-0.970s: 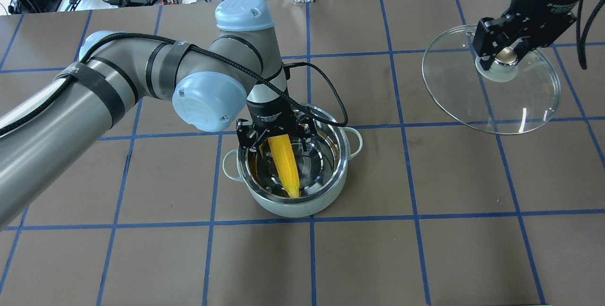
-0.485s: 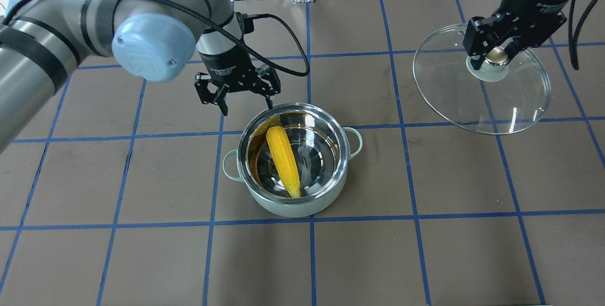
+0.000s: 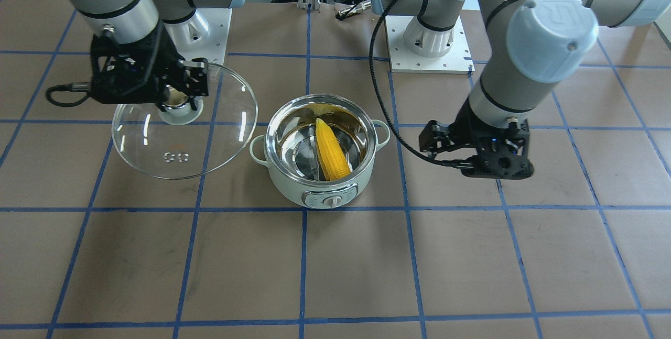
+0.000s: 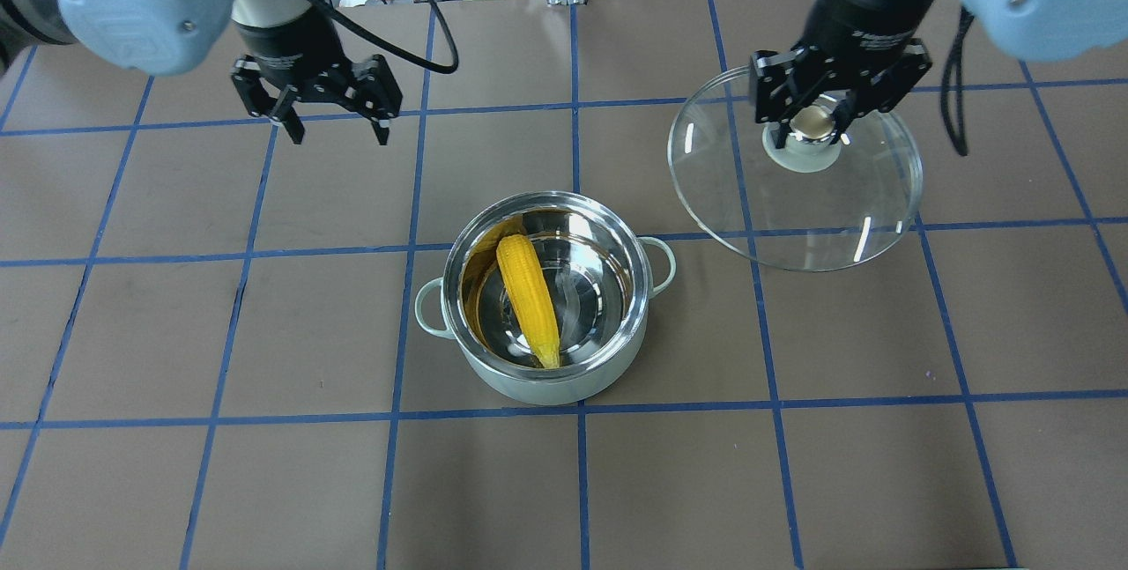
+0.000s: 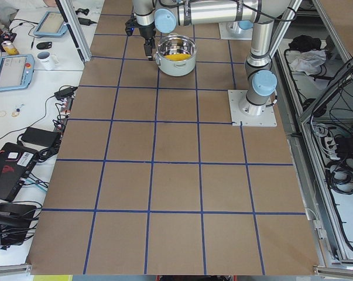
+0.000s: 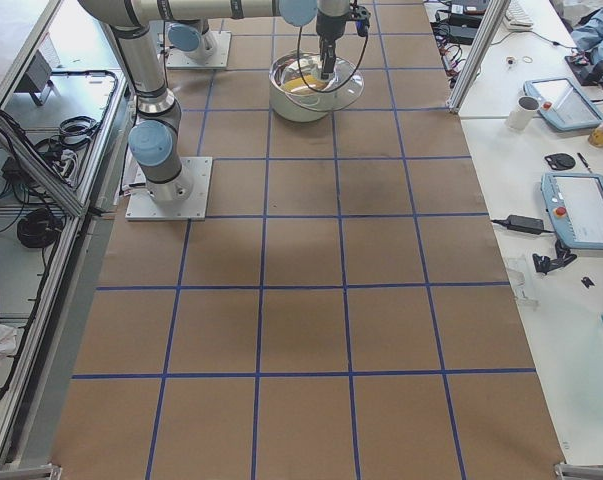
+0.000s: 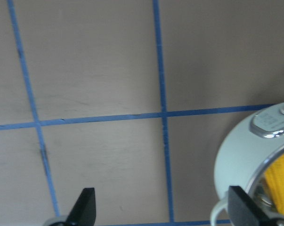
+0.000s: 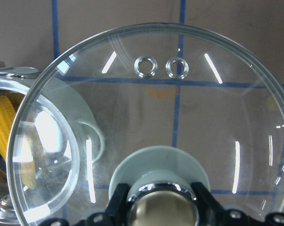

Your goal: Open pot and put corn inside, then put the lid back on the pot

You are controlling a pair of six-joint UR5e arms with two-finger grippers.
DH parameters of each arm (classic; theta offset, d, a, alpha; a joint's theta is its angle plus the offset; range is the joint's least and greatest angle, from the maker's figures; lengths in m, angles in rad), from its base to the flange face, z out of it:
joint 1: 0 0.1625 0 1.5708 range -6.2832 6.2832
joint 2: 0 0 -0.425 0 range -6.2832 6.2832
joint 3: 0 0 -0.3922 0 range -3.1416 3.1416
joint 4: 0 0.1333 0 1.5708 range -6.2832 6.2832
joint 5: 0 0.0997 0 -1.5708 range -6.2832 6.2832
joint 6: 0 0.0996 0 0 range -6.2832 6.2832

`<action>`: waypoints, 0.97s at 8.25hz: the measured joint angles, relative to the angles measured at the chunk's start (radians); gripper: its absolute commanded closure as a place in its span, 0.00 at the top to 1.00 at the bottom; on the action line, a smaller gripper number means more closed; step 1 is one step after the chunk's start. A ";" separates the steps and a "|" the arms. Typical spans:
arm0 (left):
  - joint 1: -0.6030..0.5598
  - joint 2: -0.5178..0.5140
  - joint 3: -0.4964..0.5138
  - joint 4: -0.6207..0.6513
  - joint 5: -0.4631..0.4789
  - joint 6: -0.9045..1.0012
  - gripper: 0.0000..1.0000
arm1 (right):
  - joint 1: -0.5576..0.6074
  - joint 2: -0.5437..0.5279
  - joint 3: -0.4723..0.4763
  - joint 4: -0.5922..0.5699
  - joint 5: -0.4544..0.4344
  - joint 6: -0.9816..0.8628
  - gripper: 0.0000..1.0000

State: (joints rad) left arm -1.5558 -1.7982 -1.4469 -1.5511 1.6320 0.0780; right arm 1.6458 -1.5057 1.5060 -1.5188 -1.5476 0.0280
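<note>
- Yellow corn lies loose inside the pot. It rests at a slant across the steel interior, with its pointed tip away from the control panel.
- The left gripper is spread wide and holds nothing. One second ago it stood inside the pot at the corn's blunt end. It has since risen out and withdrawn to the robot's left, and now hangs over bare table, well apart from the pot.
- The right gripper is clamped on the gold knob of the lid. The glass dome hangs below it and appears to be carried above the table.
- The lid has travelled toward the pot over the last second. In the overhead view its near edge now lies close to the pot's side handle, but it is not yet over the opening.
- Task status, as judged: the opening and corn-placement steps are complete, and only lid replacement remains. The left arm has cleared the lid's approach path.
- Next move, as judged: centre the lid over the rim, bring it level, lower it until it seats, then release the knob.
- Caution: a tilted or off-centre descent may catch one edge on the rim. The corn appears to sit below rim level, so it should not obstruct seating.
</note>
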 measured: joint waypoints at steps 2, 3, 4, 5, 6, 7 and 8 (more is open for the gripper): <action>0.087 0.010 0.038 -0.021 0.074 0.077 1.00 | 0.157 0.042 0.001 -0.066 0.000 0.174 0.00; 0.102 0.018 0.042 -0.030 0.084 0.066 1.00 | 0.223 0.068 0.003 -0.095 0.000 0.245 0.00; 0.105 0.031 0.043 -0.045 0.085 0.042 1.00 | 0.281 0.094 0.006 -0.133 0.000 0.310 0.00; 0.105 0.062 0.039 -0.057 0.065 0.026 1.00 | 0.329 0.120 0.012 -0.177 0.000 0.362 0.00; 0.105 0.092 0.030 -0.064 0.030 0.025 1.00 | 0.364 0.142 0.023 -0.211 0.003 0.402 0.00; 0.105 0.115 0.018 -0.069 0.008 0.020 1.00 | 0.387 0.158 0.034 -0.242 0.013 0.433 0.00; 0.104 0.134 0.009 -0.074 -0.002 0.017 1.00 | 0.399 0.173 0.042 -0.269 0.022 0.450 0.00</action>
State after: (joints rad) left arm -1.4514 -1.6645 -1.4384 -1.6248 1.6303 0.0947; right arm 2.0446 -1.3328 1.5479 -1.7882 -1.5254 0.4776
